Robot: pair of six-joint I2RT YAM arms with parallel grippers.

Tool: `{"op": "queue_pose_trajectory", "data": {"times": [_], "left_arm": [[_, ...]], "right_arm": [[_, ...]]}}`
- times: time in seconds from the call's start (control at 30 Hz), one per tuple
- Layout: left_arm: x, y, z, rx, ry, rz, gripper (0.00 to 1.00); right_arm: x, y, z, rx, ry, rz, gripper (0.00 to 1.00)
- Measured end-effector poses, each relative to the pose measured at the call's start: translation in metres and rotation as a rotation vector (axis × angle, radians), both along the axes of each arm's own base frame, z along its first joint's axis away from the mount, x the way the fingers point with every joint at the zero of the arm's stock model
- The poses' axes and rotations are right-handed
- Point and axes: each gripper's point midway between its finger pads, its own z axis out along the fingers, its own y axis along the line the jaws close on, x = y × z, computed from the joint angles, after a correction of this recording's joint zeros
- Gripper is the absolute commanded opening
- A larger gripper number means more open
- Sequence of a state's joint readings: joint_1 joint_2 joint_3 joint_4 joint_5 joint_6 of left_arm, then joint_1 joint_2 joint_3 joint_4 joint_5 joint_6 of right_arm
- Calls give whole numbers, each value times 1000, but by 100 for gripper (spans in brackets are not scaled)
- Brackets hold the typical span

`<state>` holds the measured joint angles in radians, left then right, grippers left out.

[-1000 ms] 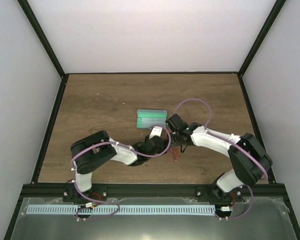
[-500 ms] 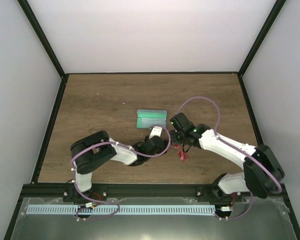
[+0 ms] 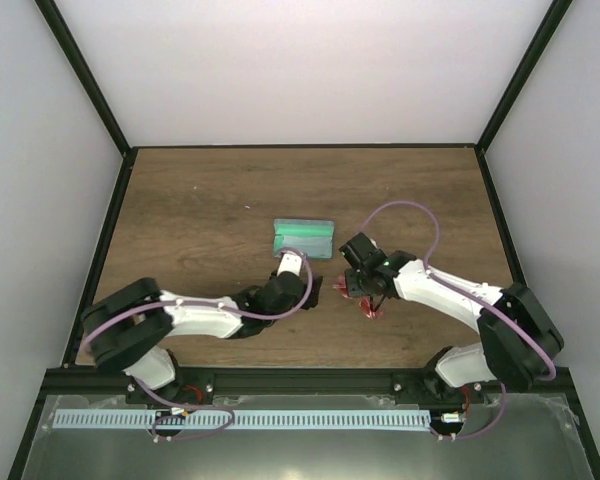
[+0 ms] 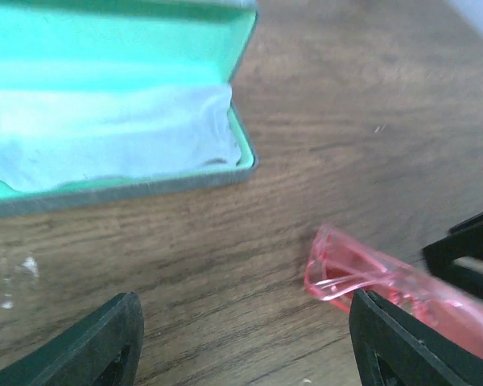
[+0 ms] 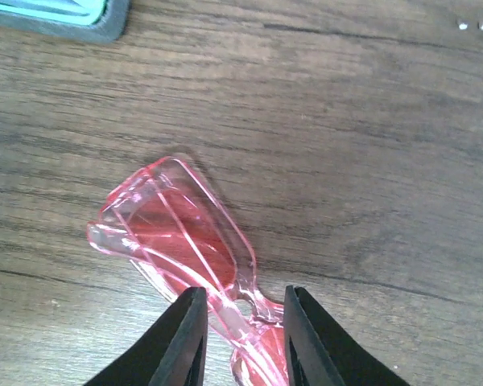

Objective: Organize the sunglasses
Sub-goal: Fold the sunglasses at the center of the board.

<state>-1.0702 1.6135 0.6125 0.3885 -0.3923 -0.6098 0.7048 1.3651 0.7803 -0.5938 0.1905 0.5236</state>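
The sunglasses (image 3: pixel 370 308), pink-red and see-through, are at the table's near middle, right of the case. My right gripper (image 3: pixel 364 292) is closing over their bridge; the right wrist view shows both fingers (image 5: pixel 243 301) still apart over the folded sunglasses (image 5: pixel 177 225) just above the wood. The blue-grey case (image 3: pixel 303 238) lies open, green inside, with the pale cloth (image 4: pixel 113 141) in it. My left gripper (image 3: pixel 302 280) is open and empty, just near of the case (image 4: pixel 121 48). In the left wrist view its fingers (image 4: pixel 243 322) spread wide, with the sunglasses (image 4: pixel 362 269) by the right finger.
A black frame edges the wooden table (image 3: pixel 200 200) on all sides. A corner of the case (image 5: pixel 64 16) shows at the top left of the right wrist view. Small white specks (image 4: pixel 16 277) lie on the wood near the case.
My right gripper has moved a little to the right. My left arm has stretched out and its gripper has risen and shifted left, toward the case.
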Motion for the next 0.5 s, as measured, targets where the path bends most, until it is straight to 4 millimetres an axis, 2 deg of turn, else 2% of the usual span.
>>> {"op": "queue_pose_trajectory", "data": {"times": [0.13,0.2,0.4,0.5], "left_arm": [[-6,17,35,-67,-46,14,73],[-10,29,43,-79,-61,26,73],[-20,61,48,-73,-81,64,73],[-25,73,48,-86,-86,77,73]], "right_arm": [[-3,-3,-6,-10,15,-12,21],[-4,-3,-8,-8,18,-12,17],[-11,-2,-20,10,39,0,16],[-9,2,-20,32,30,5,16]]}}
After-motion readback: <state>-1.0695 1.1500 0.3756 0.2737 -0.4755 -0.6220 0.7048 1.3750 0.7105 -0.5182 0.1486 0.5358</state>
